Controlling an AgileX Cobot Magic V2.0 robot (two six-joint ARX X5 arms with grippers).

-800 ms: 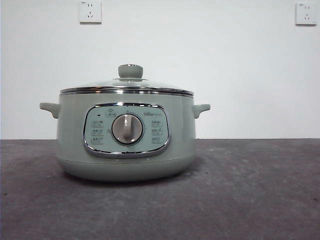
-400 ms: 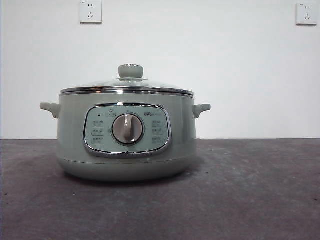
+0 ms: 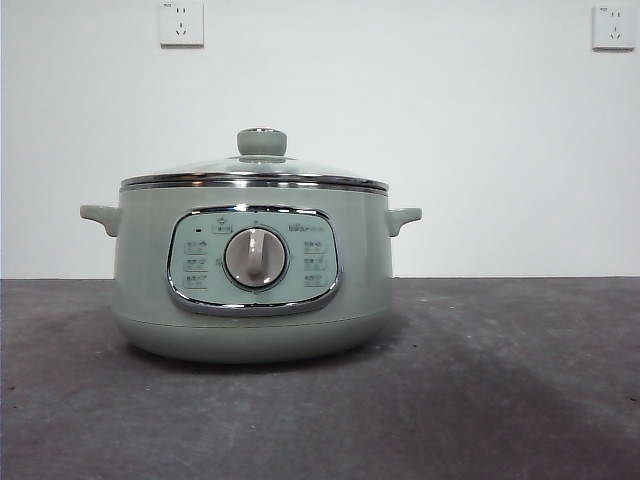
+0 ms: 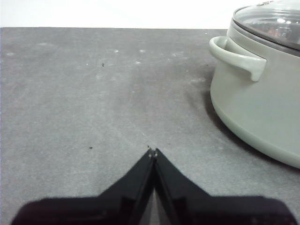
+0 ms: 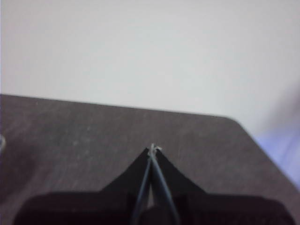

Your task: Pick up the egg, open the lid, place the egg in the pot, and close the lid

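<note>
The lid [image 3: 254, 170] sits on the pot [image 3: 250, 270]. Left end effector [image 4: 152, 152] and right end effector [image 5: 152, 150], somewhat blurred, hover above the bench [image 3: 480, 400], jaws closed, holding nothing.

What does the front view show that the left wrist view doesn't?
Only the front view shows the pot's control panel with its dial, the lid's knob, both handles and two wall sockets. Only the left wrist view shows the left gripper, jaws shut, empty, over bare table beside the pot. Both show the pot with the lid on. Neither shows an egg.
</note>
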